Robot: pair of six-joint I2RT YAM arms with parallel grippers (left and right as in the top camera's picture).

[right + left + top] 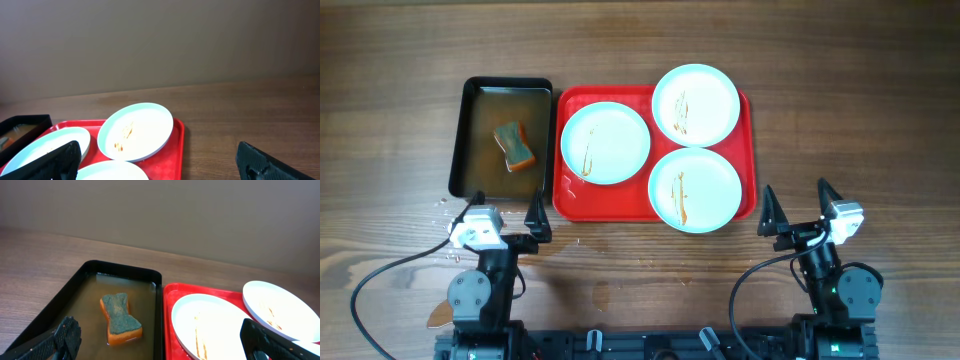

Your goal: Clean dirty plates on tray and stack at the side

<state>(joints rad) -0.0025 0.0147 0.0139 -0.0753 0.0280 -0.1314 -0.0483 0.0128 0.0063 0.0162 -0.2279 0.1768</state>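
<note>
Wood-grain table (pixel 390 120) carries everything. At its centre sits the tray (pixel 572 203), and all three dirty plates lie on it, none stacked: the nine-o'clock plate (pixel 605 143), the one-o'clock plate (pixel 695 104) and the five-o'clock plate (pixel 695 188), each with thin brown-orange smears. By my reading, nothing is cleaned yet and no stack exists at the side. Just beside the tray at nine o'clock, the black pan (pixel 460 150) holds brownish liquid with the sponge (pixel 515 145) lying in it. At seven o'clock the left gripper (pixel 505 212) and at five o'clock the right gripper (pixel 798 205) hover with jaws spread wide, holding nothing. All wiping and stacking are left to do.
</note>
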